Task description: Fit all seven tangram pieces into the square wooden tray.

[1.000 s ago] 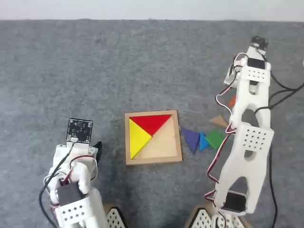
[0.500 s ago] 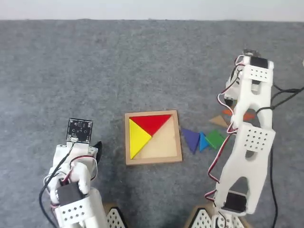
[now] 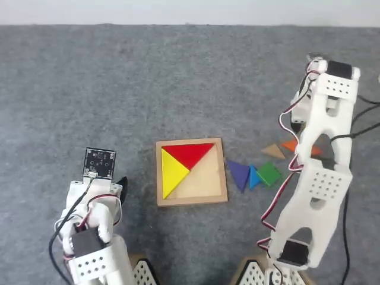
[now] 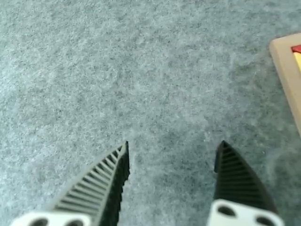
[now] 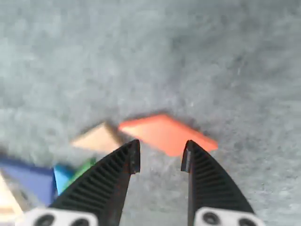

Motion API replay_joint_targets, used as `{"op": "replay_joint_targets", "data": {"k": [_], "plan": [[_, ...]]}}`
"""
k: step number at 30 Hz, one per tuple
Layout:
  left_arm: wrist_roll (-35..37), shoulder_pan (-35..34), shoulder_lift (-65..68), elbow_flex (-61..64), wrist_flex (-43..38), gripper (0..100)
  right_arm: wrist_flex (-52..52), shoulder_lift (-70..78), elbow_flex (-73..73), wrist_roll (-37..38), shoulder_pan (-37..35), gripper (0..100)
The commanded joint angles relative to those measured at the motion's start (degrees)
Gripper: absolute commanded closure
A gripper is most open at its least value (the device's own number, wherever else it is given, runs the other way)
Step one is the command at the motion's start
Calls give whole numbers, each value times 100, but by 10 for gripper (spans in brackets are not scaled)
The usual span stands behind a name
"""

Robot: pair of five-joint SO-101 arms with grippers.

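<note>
The right arm has swung aside, baring more of the orange piece point(image 5: 167, 133), which lies on the mat just beside the tan triangle point(image 5: 96, 137) and apart from the tray point(image 3: 224, 172). The right gripper point(image 5: 160, 155) hangs over it partly open, holding nothing (the left gripper point(image 4: 171, 150) gapes wide, also empty). The flat piece could skid from closing fingers, or the tan triangle could get knocked.

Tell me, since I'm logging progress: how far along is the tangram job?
Done: the red triangle and yellow triangle lie in the wooden tray. In hand: nothing is gripped; the right pincer hovers open over the orange piece. Remaining: that piece plus the tan triangle, blue triangle, light-blue triangle and green piece lie on the carpet. The left pincer is open.
</note>
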Motion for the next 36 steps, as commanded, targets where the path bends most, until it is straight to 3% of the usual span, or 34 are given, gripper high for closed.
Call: {"op": "replay_joint_targets", "data": {"k": [1, 10, 17, 27, 36], "plan": [[-62, 0, 18, -40, -18, 719, 119, -954, 782, 800, -215, 834], [-62, 0, 18, -40, -18, 719, -2308, -2079, 3657, 3156, -268, 831], [-62, 0, 18, -40, -18, 719, -2404, -2035, 3727, 4026, -189, 829], [-62, 0, 18, -40, -18, 719, -1877, -1552, 3736, 4747, 57, 833], [-62, 0, 18, -40, -18, 719, -2475, -963, 3701, 4879, 338, 832]]}}
